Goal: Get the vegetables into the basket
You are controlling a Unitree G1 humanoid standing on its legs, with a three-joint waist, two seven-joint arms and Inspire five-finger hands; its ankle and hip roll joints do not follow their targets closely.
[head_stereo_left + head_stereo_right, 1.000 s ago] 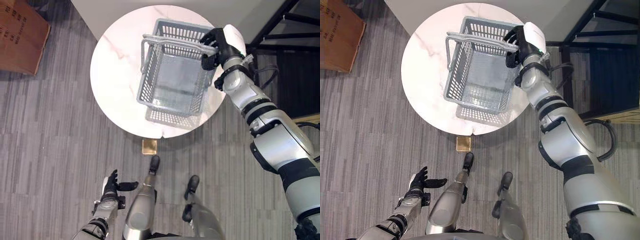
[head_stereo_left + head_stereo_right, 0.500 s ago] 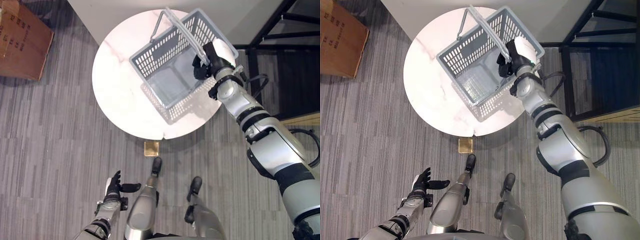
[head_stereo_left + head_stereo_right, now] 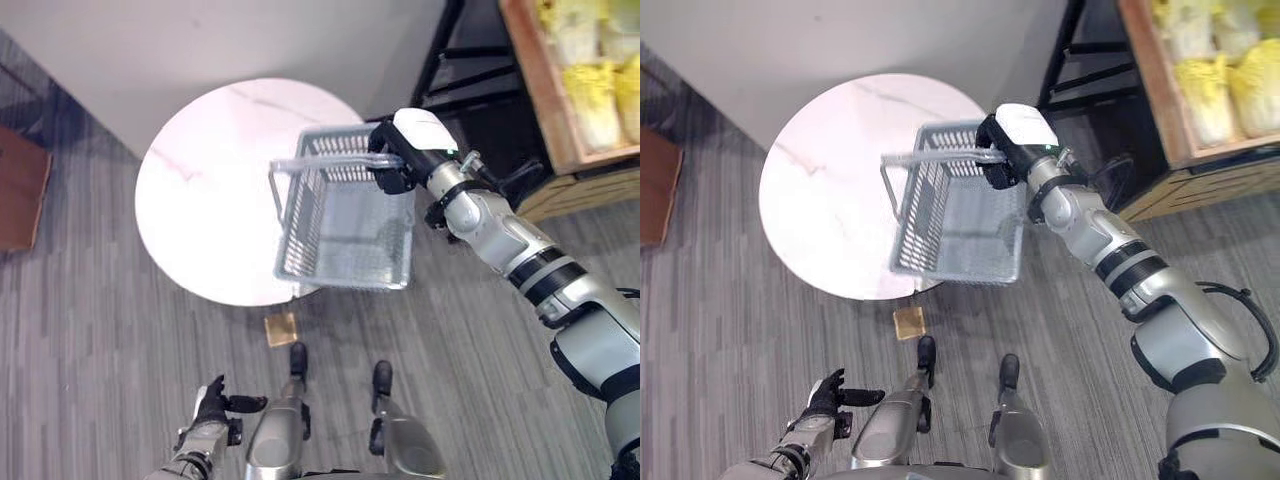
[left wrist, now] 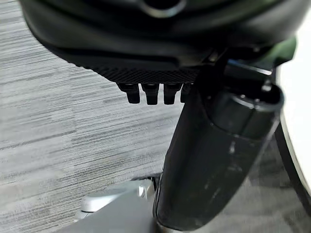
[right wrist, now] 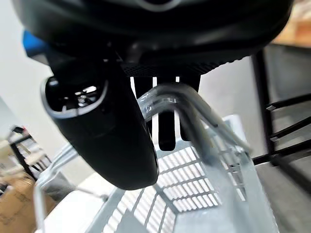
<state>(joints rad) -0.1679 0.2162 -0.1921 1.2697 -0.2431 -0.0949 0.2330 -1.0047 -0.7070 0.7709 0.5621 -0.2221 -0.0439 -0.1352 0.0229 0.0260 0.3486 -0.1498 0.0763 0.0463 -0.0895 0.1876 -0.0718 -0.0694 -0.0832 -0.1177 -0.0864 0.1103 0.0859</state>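
1. Right hand (image 3: 400, 155) has its fingers curled round the handles (image 3: 330, 160) of the grey basket (image 3: 345, 225); my right wrist view shows the fingers (image 5: 165, 121) hooked over both plastic bars.
2. I see the basket hanging from that grip, tilted. Its far part is over the table's right edge, its near part out over the floor. Nothing visible inside it.
3. I count one basket with two plastic handles, gathered together at the hand.
4. Vegetables (image 3: 595, 85): pale yellow-green leafy heads sitting in a wooden crate (image 3: 535, 95) at the upper right, well apart from the basket. I see several heads but can't give an exact count.
5. Left hand (image 3: 215, 405) is low by the robot's side over the floor, fingers relaxed and spread, holding nothing; my left wrist view shows the fingertips (image 4: 150, 94) straight.
6. Surface: one round white marble-look table (image 3: 200, 210).
7. Room: grey striped carpet floor (image 3: 90, 340), a pale wall (image 3: 200, 45) behind the table, a black metal frame (image 3: 455, 55) between the table and the crate.
8. One small tan square (image 3: 280, 328) lies on the floor just beside the table's near edge.
9. One brown box (image 3: 20, 195) at the left edge, partly cut off.
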